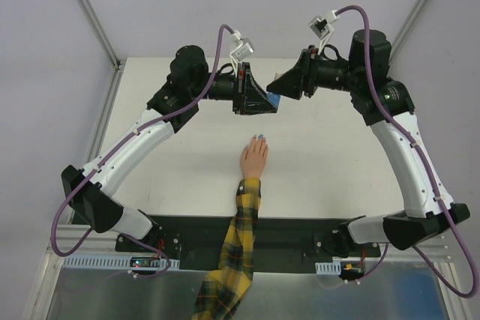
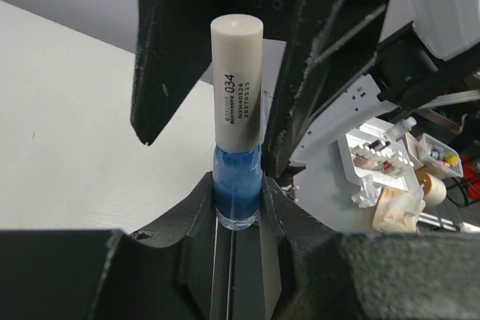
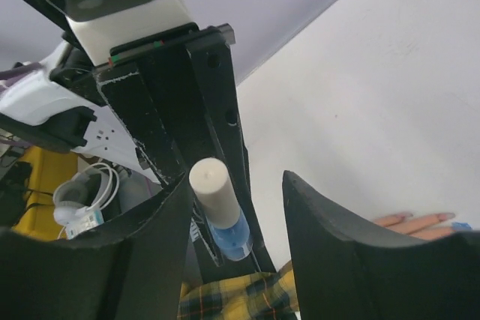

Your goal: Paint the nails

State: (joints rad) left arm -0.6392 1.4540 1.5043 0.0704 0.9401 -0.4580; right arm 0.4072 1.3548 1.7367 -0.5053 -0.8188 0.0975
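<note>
A small blue bottle (image 2: 238, 192) with a white cap (image 2: 238, 73) stands upright between the fingers of my left gripper (image 2: 238, 204), which is shut on its glass body. My right gripper (image 3: 238, 177) is open, and its black fingers (image 2: 169, 50) straddle the cap (image 3: 212, 183). The cap sits close to one finger, with a clear gap to the other. Both grippers meet above the table's middle, left gripper (image 1: 259, 101) facing right gripper (image 1: 279, 86). Below them lies the peach hand (image 1: 253, 159) in a yellow-black plaid sleeve (image 1: 238, 249). One of its nails (image 1: 259, 137) looks light blue at the fingertip (image 3: 459, 225).
The white table (image 1: 337, 170) ends at a black base rail (image 1: 285, 234) near the arms. Off the table edge, the left wrist view shows a white tray of small items (image 2: 375, 157). The right wrist view shows a power strip (image 3: 101, 134) and coiled cables (image 3: 82, 200).
</note>
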